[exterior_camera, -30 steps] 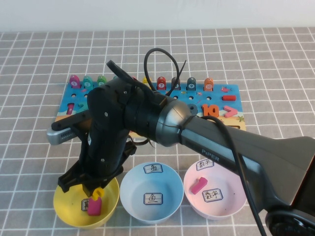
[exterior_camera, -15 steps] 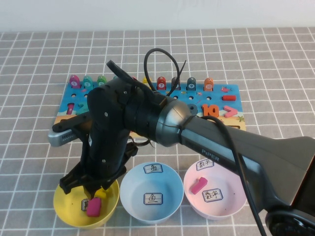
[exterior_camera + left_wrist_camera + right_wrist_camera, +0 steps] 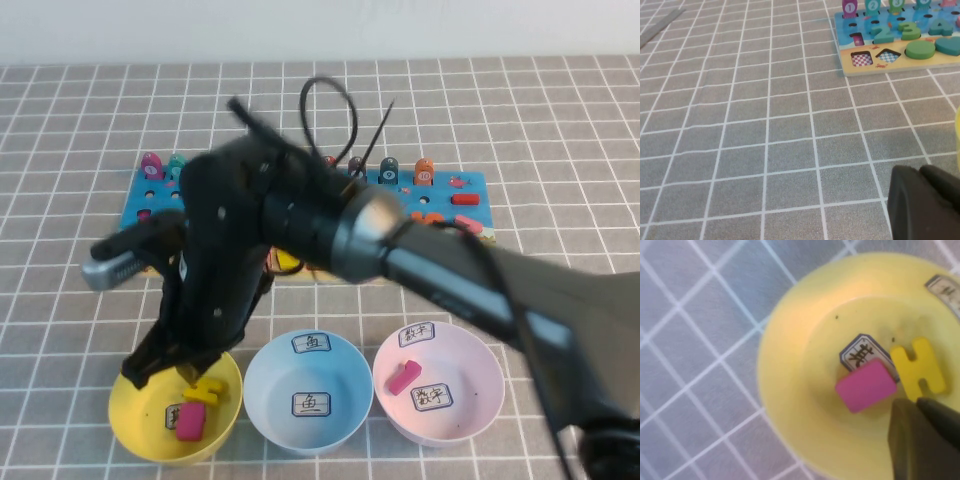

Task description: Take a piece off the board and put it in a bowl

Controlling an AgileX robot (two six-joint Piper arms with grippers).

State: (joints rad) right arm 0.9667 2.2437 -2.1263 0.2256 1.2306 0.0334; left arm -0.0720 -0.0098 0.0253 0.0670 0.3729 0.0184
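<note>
The yellow equals-sign piece point(image 3: 207, 389) point(image 3: 919, 369) lies free inside the yellow bowl point(image 3: 125, 420) point(image 3: 790, 365), next to a pink block point(image 3: 190, 421) point(image 3: 865, 385) and a white label. My right gripper point(image 3: 188, 372) point(image 3: 915, 405) hovers just above the bowl, shut, with nothing in it. The arm hides the middle of the board point(image 3: 462, 214); the board's left end point(image 3: 890, 55) shows in the left wrist view. My left gripper point(image 3: 920, 172) rests low over the checked cloth, left of the board, shut and empty.
A light blue bowl point(image 3: 270, 400) and a pink bowl point(image 3: 480, 395) holding a magenta piece point(image 3: 404, 376) stand to the right of the yellow one. Coloured pegs point(image 3: 424, 172) stand along the board's far edge. Grey checked cloth covers the table.
The yellow piece has left the right gripper and now lies in the yellow bowl. The gripper spread, then shut again, and the arm has risen slightly.
</note>
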